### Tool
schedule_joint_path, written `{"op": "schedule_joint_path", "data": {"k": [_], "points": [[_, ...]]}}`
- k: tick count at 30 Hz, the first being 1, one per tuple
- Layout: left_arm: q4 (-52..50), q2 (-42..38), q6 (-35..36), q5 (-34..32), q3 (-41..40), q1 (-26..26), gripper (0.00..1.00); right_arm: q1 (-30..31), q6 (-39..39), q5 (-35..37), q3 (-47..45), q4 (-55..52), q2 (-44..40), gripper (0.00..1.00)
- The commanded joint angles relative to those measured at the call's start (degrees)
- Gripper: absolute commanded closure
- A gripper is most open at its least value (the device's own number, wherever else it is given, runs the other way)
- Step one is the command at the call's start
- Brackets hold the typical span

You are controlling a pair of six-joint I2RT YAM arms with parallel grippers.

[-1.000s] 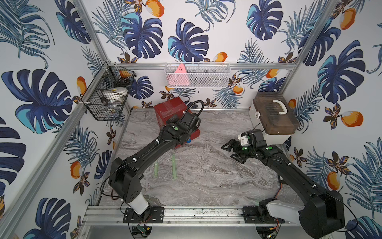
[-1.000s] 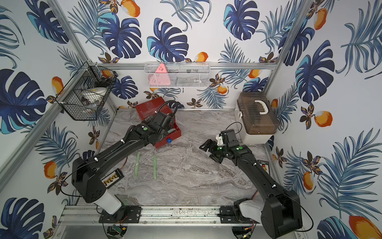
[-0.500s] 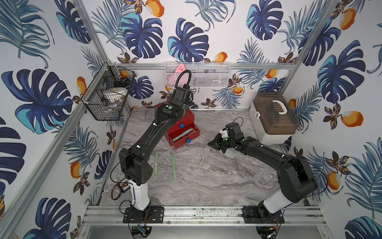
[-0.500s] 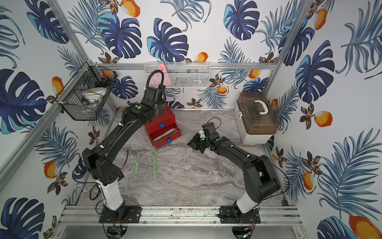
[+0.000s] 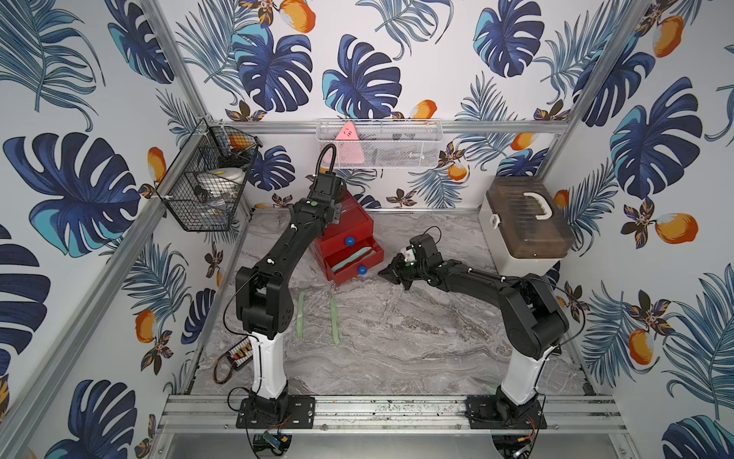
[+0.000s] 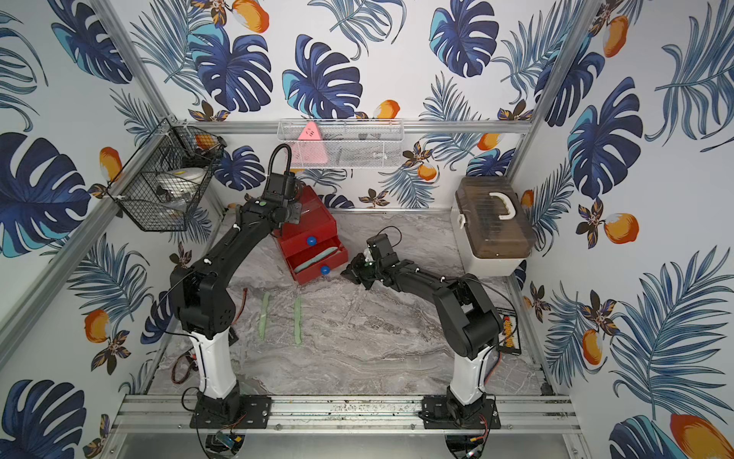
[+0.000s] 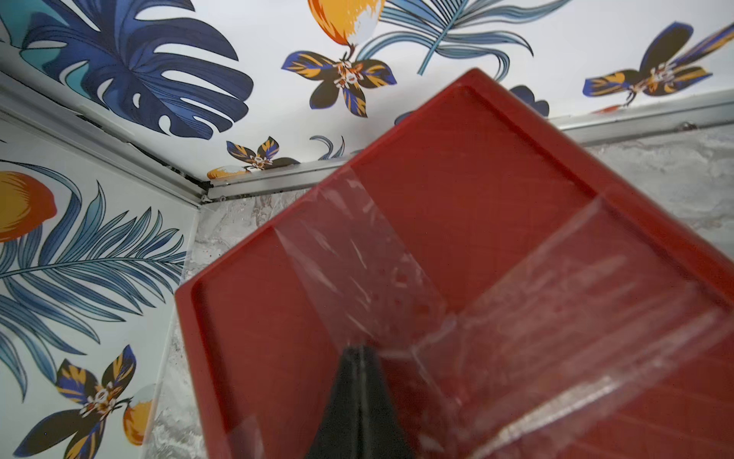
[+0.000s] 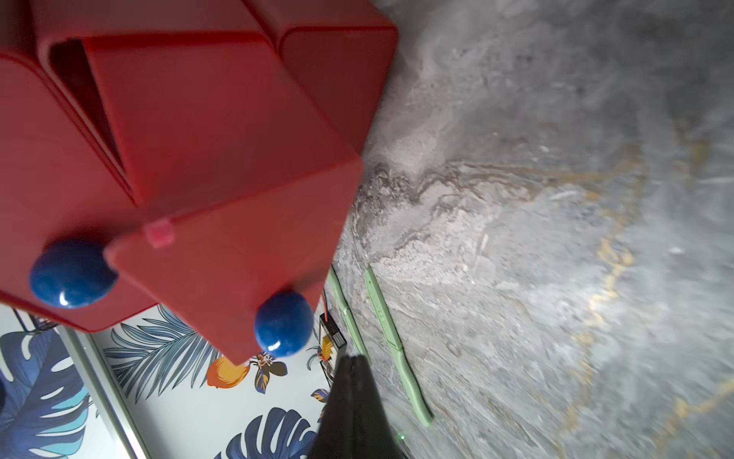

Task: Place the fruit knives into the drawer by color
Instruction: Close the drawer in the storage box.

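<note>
The red drawer chest (image 5: 347, 222) stands at the back of the table, seen in both top views, with one drawer pulled out. Pale teal fruit knives (image 5: 357, 255) lie in it. Two mint-green knives (image 5: 300, 316) (image 5: 335, 321) lie side by side on the marble in front, also seen in the right wrist view (image 8: 387, 318). My left gripper (image 7: 359, 351) is shut and empty, its tips at the taped top of the chest (image 7: 456, 190). Also shut and empty, my right gripper (image 5: 382, 273) (image 8: 351, 359) sits low, just right of the open drawer's blue knob (image 8: 284, 324).
A white box with a brown lid (image 5: 524, 222) stands at the back right. A black wire basket (image 5: 210, 190) hangs on the left wall and a white mesh shelf (image 5: 379, 143) on the back wall. Loose cables (image 5: 234, 357) lie by the left arm's base.
Both grippers went from open to shut. The left arm moved from the drawer fronts to the chest's top. The right arm swung left toward the open drawer.
</note>
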Motion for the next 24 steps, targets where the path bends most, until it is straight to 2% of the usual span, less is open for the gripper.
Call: {"op": "schedule_joint_path", "data": {"k": [1,10,16,20,24], "points": [[-5.8,0.6,-2.1,4.5,-3.5,0.8,1.00,0.5,1.5,-0.4,3.6,4.4,3.5,1.00],[-4.2,-1.0,-2.4,6.8,-10.1,1.0,1.00,3.3,3.3,-1.1,17.3,7.1,16.1,1.00],[-3.9,-2.3,-2.1,7.6,-12.7,1.0,1.00,4.2,5.7,-0.7,22.7,11.8,21.5,1.00],[-3.6,-3.2,-1.6,8.1,-14.4,1.0,1.00,4.4,7.0,-1.1,21.4,17.3,21.9,1.00],[-3.6,-3.7,-1.2,8.1,-15.4,1.0,1.00,4.9,8.4,0.1,12.9,26.1,18.8,1.00]]}}
